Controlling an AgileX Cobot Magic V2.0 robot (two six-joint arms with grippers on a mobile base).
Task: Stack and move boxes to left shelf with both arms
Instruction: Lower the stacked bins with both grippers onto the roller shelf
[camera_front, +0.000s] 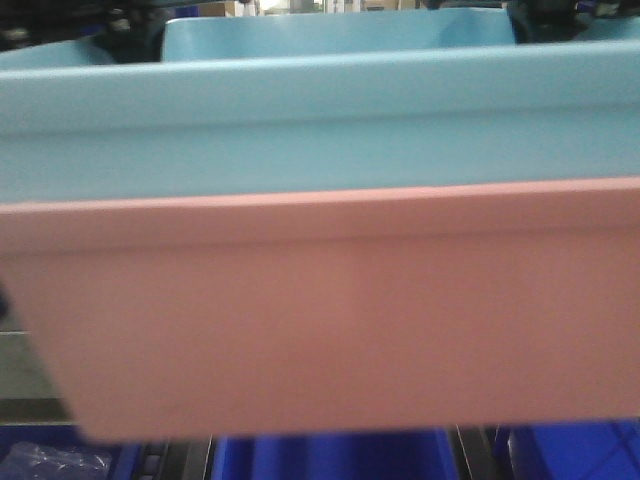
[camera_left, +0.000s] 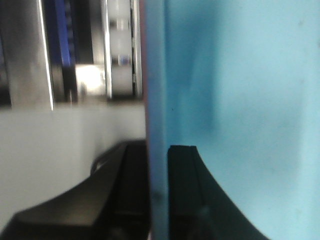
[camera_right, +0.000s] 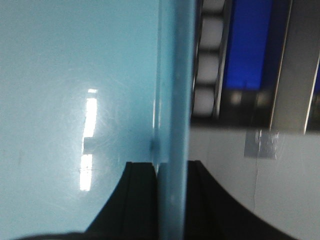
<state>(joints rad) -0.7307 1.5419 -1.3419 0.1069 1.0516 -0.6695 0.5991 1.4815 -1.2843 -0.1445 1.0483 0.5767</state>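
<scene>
Left tool: I had it pinched on both tubs' wall.
Right tool: clamped on the blue tub rim, opposite, keeping the stack level.
Pink tub: nested beneath.

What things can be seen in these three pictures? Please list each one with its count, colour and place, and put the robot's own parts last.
light blue tub: one, sky blue, nested in the pink tub, fills the upper front view.
pink tub: one, salmon pink, under the blue tub, close to the camera.
dark blue crates: at least two, deep blue, along the bottom edge of the front view.
white rollers: a row, white, on a steel rail beside the tub wall in the right wrist view.
left pincer: one, black, fingers on either side of the tub wall.
right pincer: one, black, fingers on either side of the blue tub's wall.
</scene>
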